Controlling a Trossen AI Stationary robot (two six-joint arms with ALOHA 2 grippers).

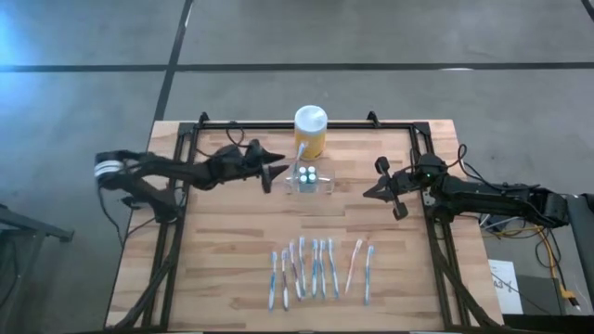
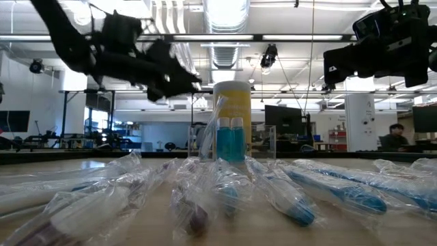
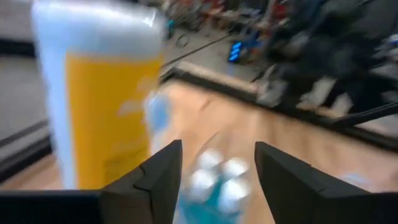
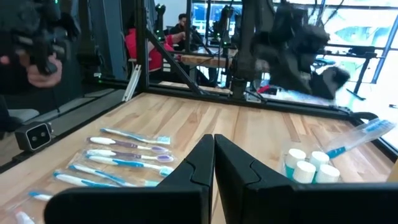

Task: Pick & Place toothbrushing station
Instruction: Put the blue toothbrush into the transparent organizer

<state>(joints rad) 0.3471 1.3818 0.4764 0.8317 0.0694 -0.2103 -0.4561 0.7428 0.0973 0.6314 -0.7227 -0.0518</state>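
The toothbrushing station [image 1: 307, 177], a low clear plastic holder, stands on the table in front of the yellow jar. It holds white-capped blue tubes [image 2: 231, 140]. A wrapped toothbrush [image 2: 211, 127] sticks into it and leans up toward the jar. My left gripper [image 1: 277, 173] hovers just left of the station, raised off the table. In the left wrist view its fingers [image 3: 219, 177] stand open with nothing between them, and the station [image 3: 214, 183] lies blurred beyond. My right gripper [image 1: 383, 190] waits to the station's right, shut and empty [image 4: 214, 155].
A yellow jar with a white lid [image 1: 310, 130] stands just behind the station. Several wrapped toothbrushes [image 1: 311, 269] lie in a row near the table's front edge. A dark metal frame [image 1: 422, 139] runs along the table's sides and back. People show in the room beyond [image 4: 183, 28].
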